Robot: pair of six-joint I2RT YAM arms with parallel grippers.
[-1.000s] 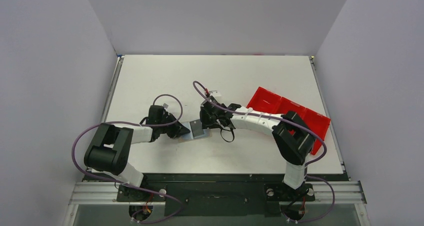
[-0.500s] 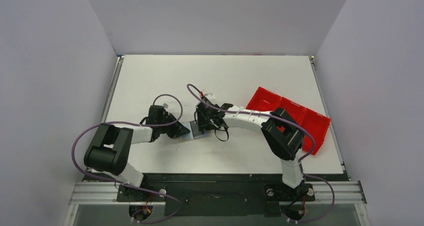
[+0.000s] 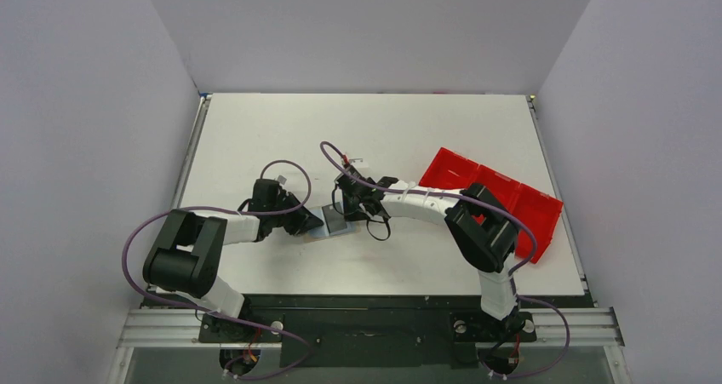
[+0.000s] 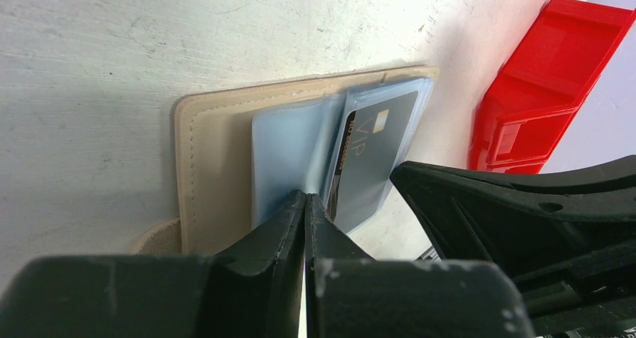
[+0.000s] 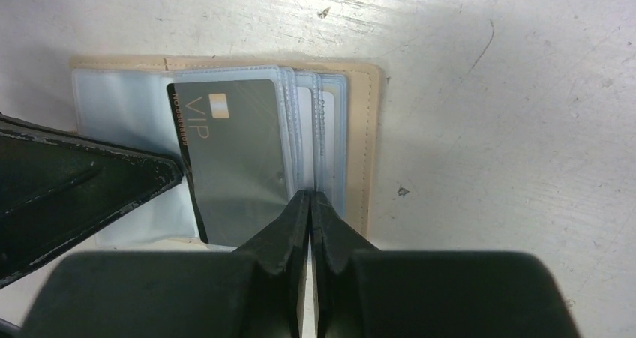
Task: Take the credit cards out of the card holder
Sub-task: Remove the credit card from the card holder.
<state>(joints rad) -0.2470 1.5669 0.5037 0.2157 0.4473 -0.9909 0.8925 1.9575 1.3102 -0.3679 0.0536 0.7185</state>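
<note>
- Card holder [image 3: 334,223]: tan-brown, lying open and flat on table [image 3: 426,128], centre-near area, between the two grippers. Stitched tan edge shows in L wrist view [image 4: 214,128] and R wrist view [image 5: 369,128].
- Clear sleeves [image 5: 112,106]: pale-blue plastic pages fanned out inside holder. Also in L wrist view [image 4: 285,147].
- Credit cards [image 5: 232,147]: top one dark grey, "VIP" in gold plus small chip mark. It sits inside a sleeve, within holder's outline. Same card in L wrist view [image 4: 371,154]. Pale edges of more cards or sleeves stacked just beside it; qty can't be told.
- Left gripper [image 4: 305,203]: fingers pressed together, no gap visible. Tips on the sleeves at the fold, just beside VIP card. Can't tell if a sleeve is nipped between them. Top view [image 3: 315,224]: at holder's left edge.
- Right gripper [image 5: 309,199]: fingers together, hairline slit only. Tips at edge of sleeve stack, touching it just beside VIP card. Can't tell if anything is pinched. Top view [image 3: 343,216]: at holder's right side.
- Red tray [image 3: 511,195]: compartment type, right side of table, well apart from holder. Also seen in L wrist view [image 4: 540,91].
</note>
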